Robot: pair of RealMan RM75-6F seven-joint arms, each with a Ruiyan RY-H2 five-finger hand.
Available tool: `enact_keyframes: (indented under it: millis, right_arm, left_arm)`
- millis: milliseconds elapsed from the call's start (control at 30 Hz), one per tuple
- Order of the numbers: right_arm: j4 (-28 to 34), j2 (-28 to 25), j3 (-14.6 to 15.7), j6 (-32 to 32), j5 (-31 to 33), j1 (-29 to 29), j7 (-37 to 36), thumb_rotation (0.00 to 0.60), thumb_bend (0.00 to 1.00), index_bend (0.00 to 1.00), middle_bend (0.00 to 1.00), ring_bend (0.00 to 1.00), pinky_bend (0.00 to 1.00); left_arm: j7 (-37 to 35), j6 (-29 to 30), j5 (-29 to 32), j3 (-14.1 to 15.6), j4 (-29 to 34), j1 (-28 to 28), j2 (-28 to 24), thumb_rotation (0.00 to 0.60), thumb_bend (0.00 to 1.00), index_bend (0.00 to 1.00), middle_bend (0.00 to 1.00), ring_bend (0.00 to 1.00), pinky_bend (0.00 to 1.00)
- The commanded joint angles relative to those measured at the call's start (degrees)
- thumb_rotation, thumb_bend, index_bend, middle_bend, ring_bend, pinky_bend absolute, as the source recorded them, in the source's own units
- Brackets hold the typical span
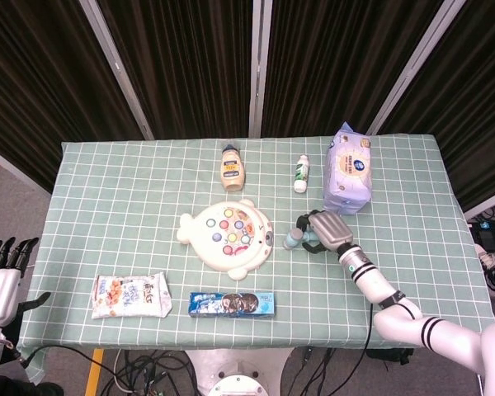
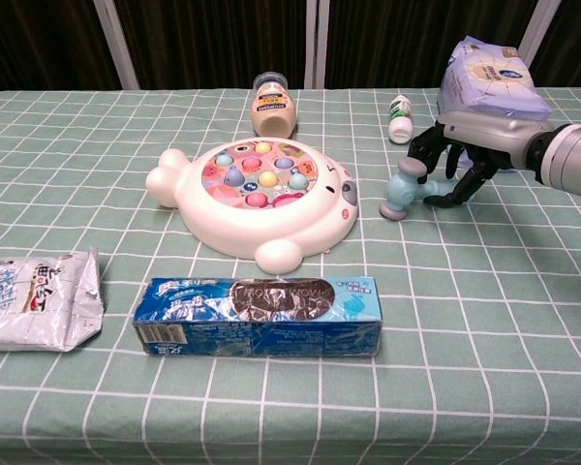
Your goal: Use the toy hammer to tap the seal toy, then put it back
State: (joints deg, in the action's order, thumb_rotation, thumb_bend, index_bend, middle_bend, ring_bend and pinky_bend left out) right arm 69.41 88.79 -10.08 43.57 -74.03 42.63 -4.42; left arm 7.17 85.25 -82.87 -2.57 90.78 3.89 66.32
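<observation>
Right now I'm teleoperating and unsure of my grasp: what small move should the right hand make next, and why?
Probably close the fingers fully round the handle, then lift. The right hand is curled over the toy hammer, which still seems to lie on the table, its head toward the seal toy. Whether the grip is firm cannot be told.

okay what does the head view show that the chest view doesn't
Only the head view shows the left robot hand, hanging open off the table's left edge.

Only the chest view shows the right robot hand from the side, its fingers curled over the toy hammer handle.

Both show the seal toy, cookie box and snack bag.
</observation>
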Motion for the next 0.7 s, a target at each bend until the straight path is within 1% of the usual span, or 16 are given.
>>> enact_keyframes:
  millis: [33,133,333,500,700]
  right_arm:
    - [-0.4,0.2,0.2,0.2,-0.4,0.1,-0.9,0.600,0.24,0.47,0.45,0.31,0.39]
    - [-0.9,0.5,0.5,0.4,-0.8,0.1,-1.8,0.600,0.26,0.49,0.46,0.33,0.42]
    - [-1.8,1.0,0.7,0.4,-1.3,0.4,-3.1,0.600,0.26,0.51,0.47,0.34,0.43]
    - [-2.5,1.4,0.8,0.6,-1.4,0.6,-3.6,0.600,0.29,0.53,0.49,0.36,0.46]
    - [-3.5,1.8,0.9,1.5,-2.2,0.6,-4.9,0.600,0.37,0.59,0.53,0.41,0.55]
  left_arm:
    - [0.1,0.1,0.0,0.0,0.0,0.0,0.0,0.600,0.01,0.10,0.13,0.02,0.00]
    - [0.1,0.2,-0.1,0.1,0.0,-0.1,0.1,0.600,0.01,0.10,0.13,0.02,0.00]
    - [0.1,0.3,-0.1,0.1,-0.2,-0.3,0.2,0.600,0.01,0.10,0.13,0.02,0.00]
    - [-0.1,0.3,0.0,0.1,-0.4,-0.3,0.3,0.600,0.01,0.10,0.13,0.02,0.00]
    - [-0.3,0.1,0.2,0.2,-0.6,-0.5,0.5,0.600,0.01,0.10,0.13,0.02,0.00]
